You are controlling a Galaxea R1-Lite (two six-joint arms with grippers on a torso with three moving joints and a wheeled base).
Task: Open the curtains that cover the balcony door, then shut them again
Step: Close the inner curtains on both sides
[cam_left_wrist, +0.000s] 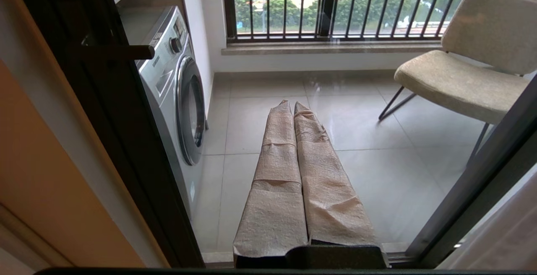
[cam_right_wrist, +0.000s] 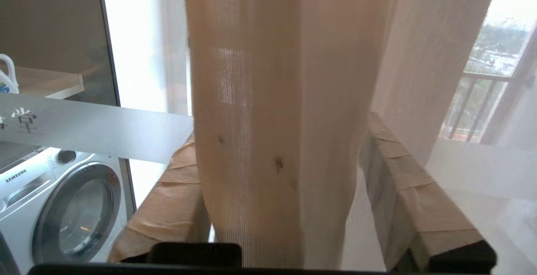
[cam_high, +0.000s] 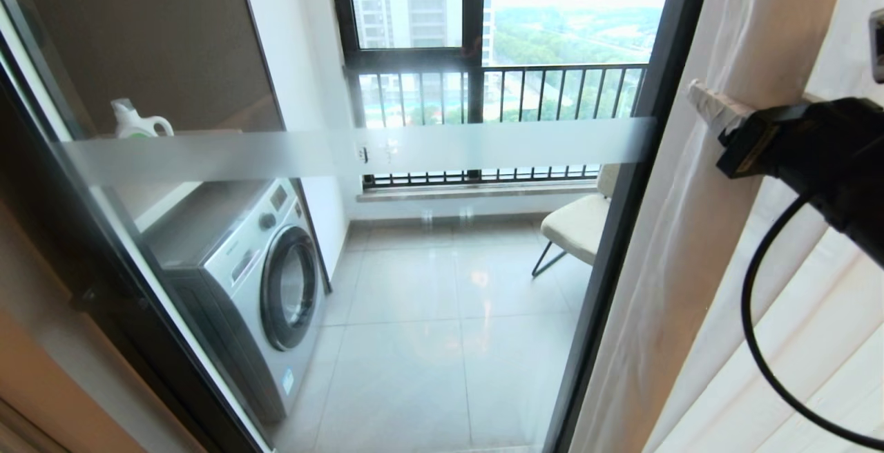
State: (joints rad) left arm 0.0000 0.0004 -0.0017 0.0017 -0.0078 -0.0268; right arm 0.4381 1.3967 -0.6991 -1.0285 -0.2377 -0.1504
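Taped fingers of the left gripper lie pressed together with nothing between them, pointing through the glass at the balcony floor. Left of them stands a washing machine, a detergent bottle on the shelf above it. Across the balcony door runs a frosted band, and behind the glass sits a cream chair. Right of the dark frame hang the curtains, gathered at the door's right edge. Farthest right, the right gripper stands with its fingers spread apart on either side of a beige fold, not pinching it
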